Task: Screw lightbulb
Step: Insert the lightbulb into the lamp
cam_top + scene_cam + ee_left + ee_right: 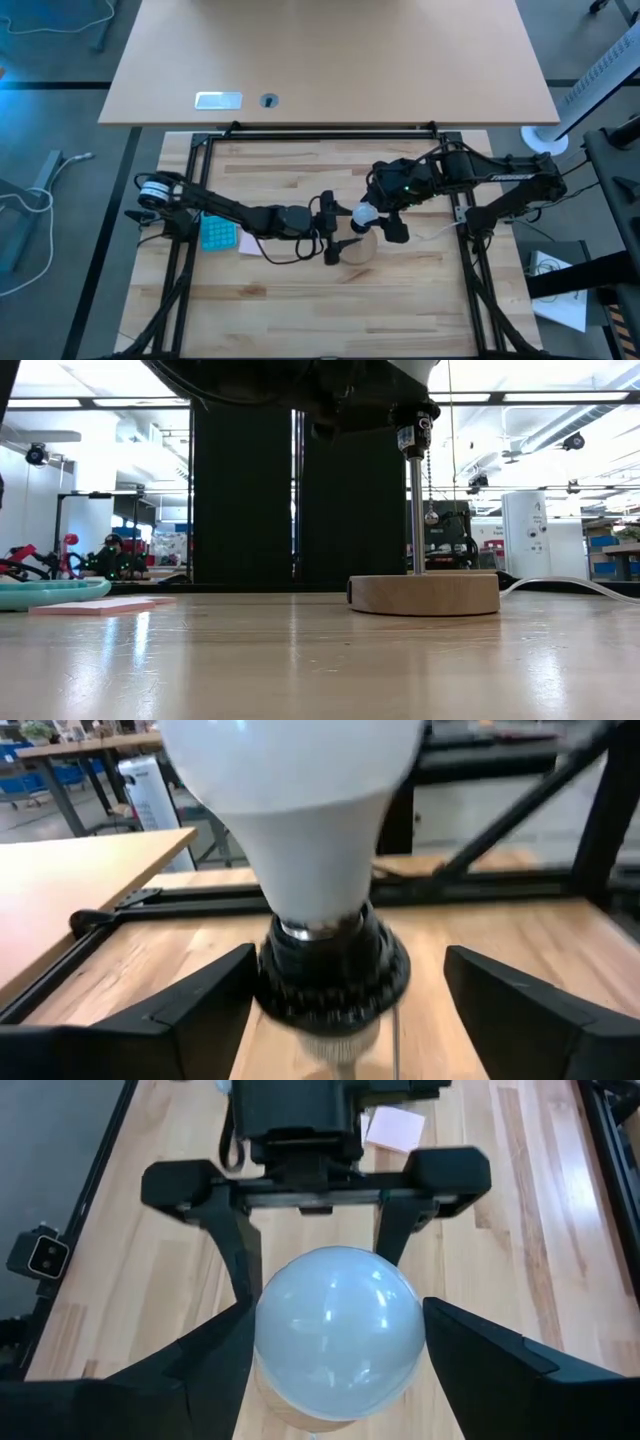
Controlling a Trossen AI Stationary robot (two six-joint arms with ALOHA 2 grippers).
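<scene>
In the overhead view, a teal tray [218, 235] and a pink notepad [250, 246] lie at centre left on the worktop [300, 300]; what the tray holds cannot be made out. Just right of them the left gripper [334, 232] reaches in from the left, its fingers [190, 1005] spread wide on either side of the black socket [335, 970] without touching it, holding nothing. At the middle of the frame the lightbulb [365, 214] sits upright with its base in the socket, above the round wooden base [424, 593]. The right gripper [378, 218] comes from the right over the bulb; its fingers [215, 1355] flank the glass, and they look close to it, though I cannot tell if they press.

To turn the bulb well, the right fingers should probably grip the glass evenly and lightly, keeping it in line with the socket so the thread does not cross, while the left fingers close on the socket to stop the base spinning.
</scene>
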